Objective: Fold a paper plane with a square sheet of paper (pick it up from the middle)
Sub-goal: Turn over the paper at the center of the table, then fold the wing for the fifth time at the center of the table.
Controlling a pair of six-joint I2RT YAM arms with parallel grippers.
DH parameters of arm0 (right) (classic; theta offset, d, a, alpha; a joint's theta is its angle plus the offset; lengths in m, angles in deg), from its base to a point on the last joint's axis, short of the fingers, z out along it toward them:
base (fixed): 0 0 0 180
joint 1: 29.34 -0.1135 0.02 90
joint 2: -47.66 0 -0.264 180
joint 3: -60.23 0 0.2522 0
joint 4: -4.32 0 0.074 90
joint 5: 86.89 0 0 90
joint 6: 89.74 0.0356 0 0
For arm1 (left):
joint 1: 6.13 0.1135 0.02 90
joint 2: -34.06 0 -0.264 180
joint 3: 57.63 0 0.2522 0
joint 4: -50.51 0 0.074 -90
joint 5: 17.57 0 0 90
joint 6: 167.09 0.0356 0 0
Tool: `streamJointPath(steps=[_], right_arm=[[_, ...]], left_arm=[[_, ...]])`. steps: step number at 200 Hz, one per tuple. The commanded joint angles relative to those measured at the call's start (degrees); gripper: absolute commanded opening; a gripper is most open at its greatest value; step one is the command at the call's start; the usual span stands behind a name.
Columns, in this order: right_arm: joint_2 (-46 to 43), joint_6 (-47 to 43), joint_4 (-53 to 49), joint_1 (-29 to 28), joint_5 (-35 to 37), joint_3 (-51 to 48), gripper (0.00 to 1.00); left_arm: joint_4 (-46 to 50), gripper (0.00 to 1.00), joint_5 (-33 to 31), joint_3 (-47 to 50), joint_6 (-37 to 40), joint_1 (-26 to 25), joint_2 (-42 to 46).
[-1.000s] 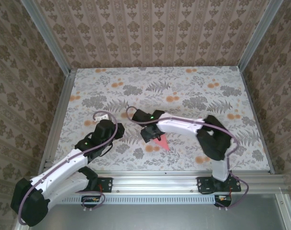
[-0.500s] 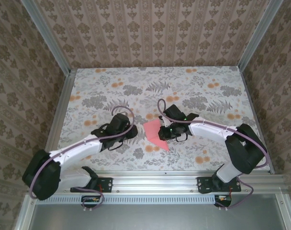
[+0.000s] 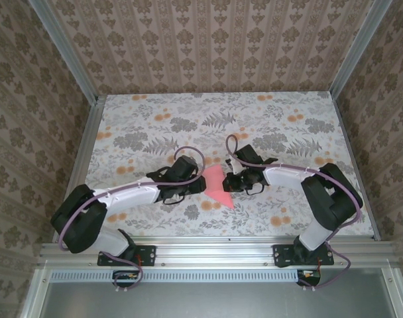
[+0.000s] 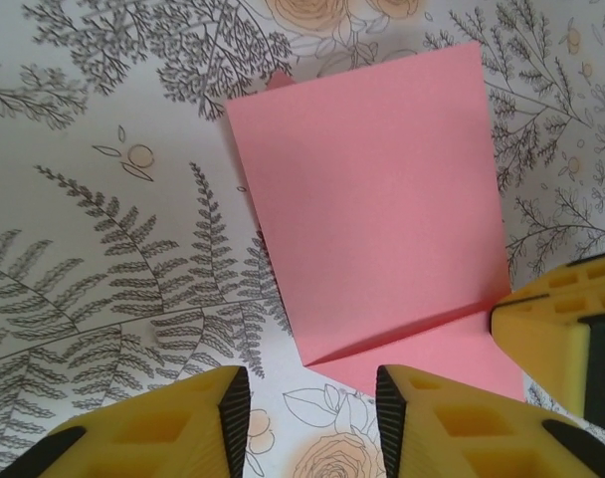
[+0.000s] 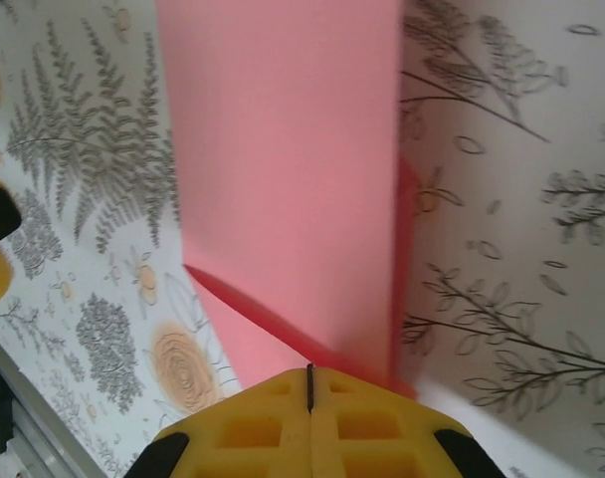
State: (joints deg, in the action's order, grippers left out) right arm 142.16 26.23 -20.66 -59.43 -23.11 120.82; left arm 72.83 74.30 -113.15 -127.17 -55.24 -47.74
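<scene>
The salmon pink sheet of paper [image 3: 217, 183] lies partly folded at the middle of the table, one pointed corner aimed at the near edge. In the left wrist view the paper [image 4: 372, 189] shows a diagonal crease with its upper layer slightly raised. My left gripper [image 3: 200, 185] sits at its left side, open, with only the printed cloth between its fingers [image 4: 312, 403]. My right gripper [image 3: 232, 181] is at the paper's right edge. Its jaws [image 5: 309, 378] are shut, with the edge of the pink paper [image 5: 283, 149] running into them.
The table [image 3: 287, 132] wears a cloth printed with grey ferns and orange flowers [image 3: 211, 205]. Patterned walls close in three sides. An aluminium rail [image 3: 215, 246] with both arm bases runs along the near edge. The two grippers face each other closely across the paper.
My left arm has reached right to the paper's left side, its jaws opening a little. My right gripper moved off the paper's top to its right edge and shut there.
</scene>
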Motion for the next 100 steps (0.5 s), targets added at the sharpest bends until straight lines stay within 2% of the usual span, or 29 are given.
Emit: streamJointPath(steps=[1, 46, 72, 100], right_arm=[[2.08, 1.07, 2.21, 1.37, -2.48, -1.58, 0.07], [4.3, 4.06, 9.64, 5.0, -6.71, -5.87, 0.07], [5.15, 6.92, 15.18, 7.16, -10.95, -8.01, 0.08], [5.44, 7.41, 16.32, 8.56, -11.75, -8.59, 0.08]], left_arm=[[-0.47, 0.44, 1.81, -1.5, -1.86, -0.16, -1.24], [-2.09, 0.61, 3.01, -0.95, -4.8, -0.21, -3.29], [-5.02, 0.62, 5.25, -1.59, -6.41, -0.29, -5.68], [-7.46, 0.62, 5.58, -1.62, -9.64, -0.55, -7.81]])
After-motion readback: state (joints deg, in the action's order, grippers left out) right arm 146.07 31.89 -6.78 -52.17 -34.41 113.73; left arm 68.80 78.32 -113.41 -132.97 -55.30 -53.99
